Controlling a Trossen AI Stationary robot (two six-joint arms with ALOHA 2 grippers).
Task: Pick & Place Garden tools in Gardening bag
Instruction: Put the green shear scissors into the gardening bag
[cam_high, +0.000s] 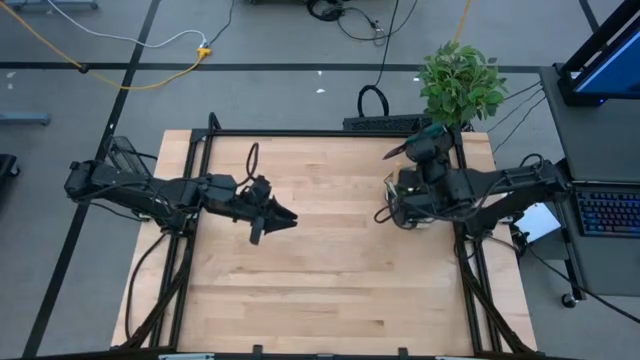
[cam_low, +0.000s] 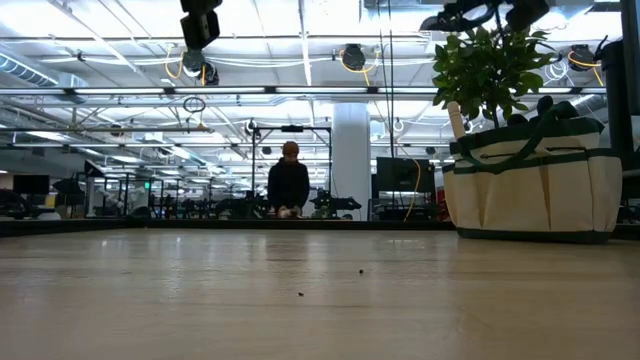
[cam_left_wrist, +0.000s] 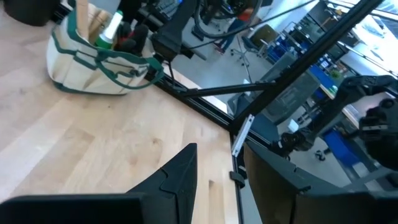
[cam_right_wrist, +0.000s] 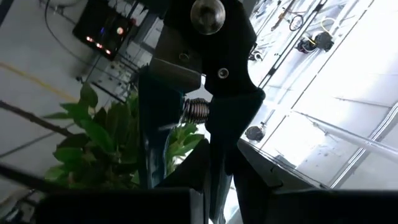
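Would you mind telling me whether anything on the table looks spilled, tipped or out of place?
Nothing stands out. The gardening bag stands upright with tools inside, none lie loose on the table, and the right gripper simply holds pruning shears aloft.

At right in the low view, a boxy beige fabric gardening bag (cam_low: 535, 195) carries dark green trim; the pale wooden table (cam_low: 300, 300) shows light grain.
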